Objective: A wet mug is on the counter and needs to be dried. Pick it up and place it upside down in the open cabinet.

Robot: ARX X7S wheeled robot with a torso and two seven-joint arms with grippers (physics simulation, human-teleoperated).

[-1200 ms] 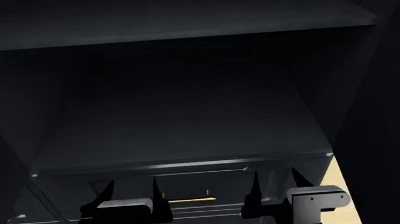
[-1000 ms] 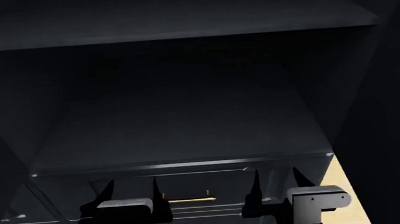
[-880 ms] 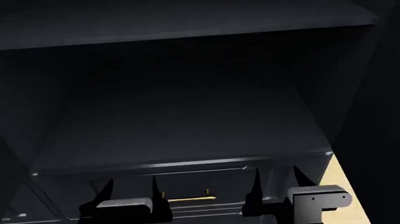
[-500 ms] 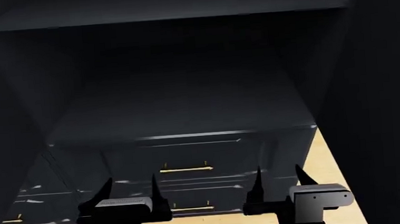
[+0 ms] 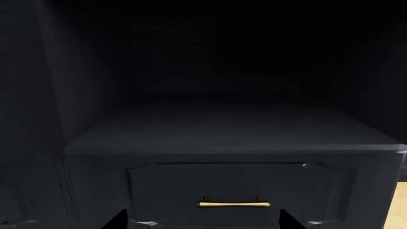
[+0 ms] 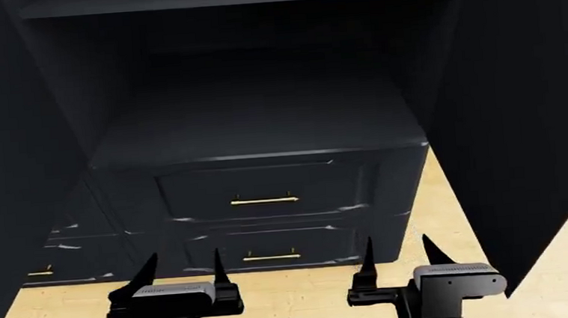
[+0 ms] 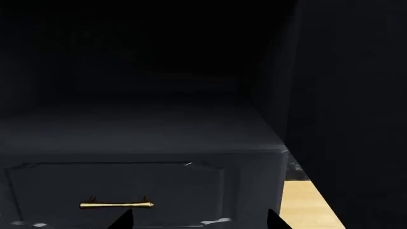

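Note:
The mug and the counter are out of view. Straight ahead stands the open cabinet point(image 6: 252, 131), a dark charcoal box with a flat shelf and a thin pale front edge; its shelf point(image 5: 229, 129) point(image 7: 127, 129) lies bare in both wrist views. My left gripper point(image 6: 184, 267) point(image 5: 202, 222) is open with nothing between its fingers. My right gripper point(image 6: 398, 252) point(image 7: 200, 222) is open as well and holds nothing. Both hang side by side in front of the cabinet, lower than its shelf and apart from it.
Below the shelf are two dark drawers with brass handles point(image 6: 264, 201) point(image 6: 270, 257) point(image 5: 233, 204) point(image 7: 116, 205). Tall dark panels flank the opening at left point(image 6: 3, 148) and right point(image 6: 521, 112). Pale wooden floor point(image 6: 304, 300) lies under the grippers.
The head view has drawn back from the cabinet: the shelf edge sits higher and smaller, more of the second drawer and the pale floor has come into sight. Both grippers stay open.

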